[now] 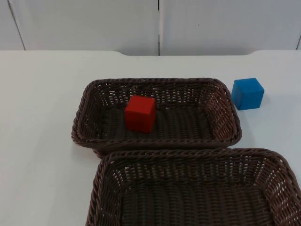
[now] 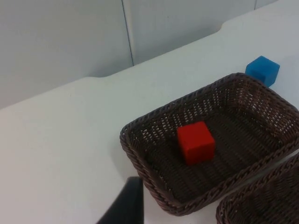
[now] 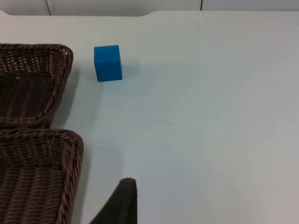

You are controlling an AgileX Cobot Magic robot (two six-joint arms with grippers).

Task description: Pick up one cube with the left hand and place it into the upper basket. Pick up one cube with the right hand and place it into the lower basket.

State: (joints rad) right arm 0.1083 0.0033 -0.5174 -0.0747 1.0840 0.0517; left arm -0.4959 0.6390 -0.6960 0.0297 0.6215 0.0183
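Red cube (image 1: 140, 113) sits inside the upper basket (image 1: 89, 113), left of centre on its floor, upright, clear of the walls. Left half of the task looks done.

Blue cube (image 1: 248, 93) is on the bench (image 1: 42, 108), just beside the upper basket's right end, apart from the rim. Lower basket (image 1: 106, 181) holds nothing in the part that shows; its far rim touches or slightly overlaps the upper basket's near rim. Right half not yet done: blue cube needs picking and dropping into the lower basket.

Left gripper (image 2: 126, 205): one black fingertip in its wrist view, above bare bench near the upper basket's corner. Jaws state: cannot tell. Holds nothing visible.

Right gripper (image 3: 122, 201): one fingertip in its wrist view, over bare bench beside the lower basket, well apart from the blue cube (image 3: 108, 62). Jaws state: cannot tell.

No brands, labels or readable writing on cubes, baskets or bench.
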